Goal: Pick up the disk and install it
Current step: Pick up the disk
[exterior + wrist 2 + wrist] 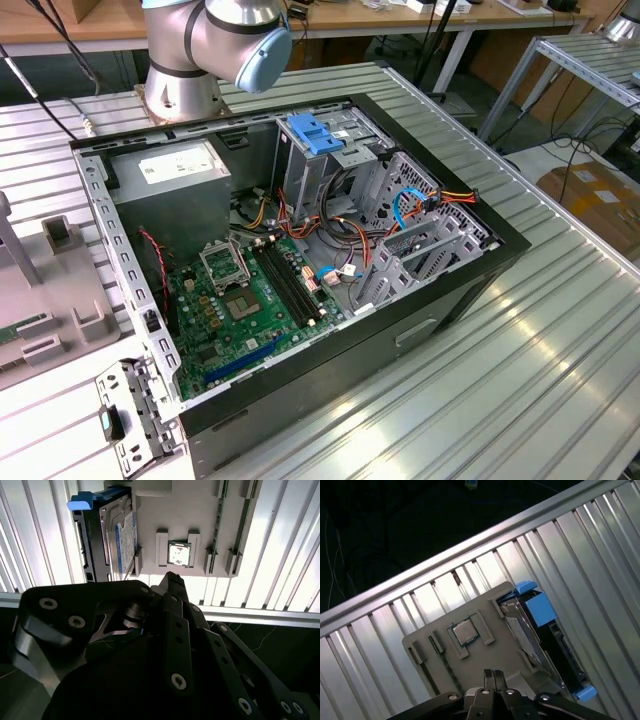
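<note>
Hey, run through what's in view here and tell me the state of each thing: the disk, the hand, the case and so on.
disk: standing on edge in the grey holder, not gripped.
hand: shut, empty, apart from the disk.
chip: seated flat in a recess of the grey holder.
computer case: lying on its side, side panel off, inside exposed.

Disk [119, 536], second wrist view: grey metal, white-and-blue label, blue side rails. Stands on edge in a slot beside the grey fixture plate [200, 510].

Silver arm [185, 45] with pale blue joint cap [270, 55], black linked jaws dotted with silver screws [178, 681]
</note>
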Tool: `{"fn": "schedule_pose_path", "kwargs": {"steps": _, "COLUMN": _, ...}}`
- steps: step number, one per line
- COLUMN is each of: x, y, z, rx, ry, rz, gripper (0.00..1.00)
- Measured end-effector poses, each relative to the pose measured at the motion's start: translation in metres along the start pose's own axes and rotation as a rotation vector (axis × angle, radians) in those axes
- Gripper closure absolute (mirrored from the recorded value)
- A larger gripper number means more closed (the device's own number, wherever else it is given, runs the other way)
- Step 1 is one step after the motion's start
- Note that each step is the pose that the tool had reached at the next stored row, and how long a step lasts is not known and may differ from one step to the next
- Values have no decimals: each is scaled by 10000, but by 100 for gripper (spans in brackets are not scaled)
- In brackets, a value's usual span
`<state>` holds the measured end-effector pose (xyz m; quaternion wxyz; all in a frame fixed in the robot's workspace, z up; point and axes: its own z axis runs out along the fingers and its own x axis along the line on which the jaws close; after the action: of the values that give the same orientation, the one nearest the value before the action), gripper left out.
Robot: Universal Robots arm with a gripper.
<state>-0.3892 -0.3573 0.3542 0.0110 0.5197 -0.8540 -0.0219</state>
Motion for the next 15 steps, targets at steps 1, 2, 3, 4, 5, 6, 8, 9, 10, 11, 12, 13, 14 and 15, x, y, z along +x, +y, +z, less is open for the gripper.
{"fn": "schedule_pose_path", "kwargs": {"steps": 1, "x": 0, "y": 0, "z": 0, "rx": -1, "ry": 4, "rz": -67, "gripper": 89}}
{"fn": "schedule_pose_path", "kwargs": {"steps": 2, "x": 0, "y": 0, "z": 0, "rx": -1, "ry": 7, "rz": -125, "gripper": 89}}
{"fn": "schedule_pose_path", "kwargs": {"steps": 3, "x": 0, "y": 0, "z": 0, "rx": -1, "ry": 10, "rz": -185, "gripper": 89}}
{"fn": "schedule_pose_path", "kwargs": {"steps": 4, "x": 0, "y": 0, "z": 0, "rx": -1, "ry": 13, "rz": -243, "gripper": 89}}
{"fn": "schedule_pose_path", "kwargs": {"steps": 5, "x": 0, "y": 0, "z": 0, "rx": -2, "ry": 16, "rz": -323, "gripper": 89}}
{"fn": "schedule_pose_path", "kwargs": {"steps": 6, "x": 0, "y": 0, "z": 0, "rx": -2, "ry": 19, "rz": -379, "gripper": 89}}
{"fn": "schedule_pose_path", "kwargs": {"steps": 8, "x": 0, "y": 0, "z": 0, "rx": -2, "ry": 27, "rz": -532, "gripper": 89}}
{"fn": "schedule_pose_path", "kwargs": {"steps": 9, "x": 0, "y": 0, "z": 0, "rx": -3, "ry": 30, "rz": -616, "gripper": 89}}
{"fn": "schedule_pose_path", "kwargs": {"steps": 10, "x": 0, "y": 0, "z": 0, "rx": -3, "ry": 34, "rz": -678, "gripper": 89}}
{"fn": "schedule_pose_path", "kwargs": {"steps": 11, "x": 0, "y": 0, "z": 0, "rx": -3, "ry": 39, "rz": -792, "gripper": 89}}
{"fn": "schedule_pose_path", "kwargs": {"steps": 12, "x": 0, "y": 0, "z": 0, "rx": -4, "ry": 46, "rz": -915, "gripper": 89}}
{"fn": "schedule_pose_path", "kwargs": {"steps": 13, "x": 0, "y": 0, "z": 0, "rx": -4, "ry": 51, "rz": -1039, "gripper": 89}}
{"fn": "schedule_pose_path", "kwargs": {"steps": 14, "x": 0, "y": 0, "z": 0, "rx": -5, "ry": 57, "rz": -1151, "gripper": 89}}
{"fn": "schedule_pose_path", "kwargs": {"steps": 15, "x": 0, "y": 0, "z": 0, "rx": -5, "ry": 60, "rz": -1221, "gripper": 89}}
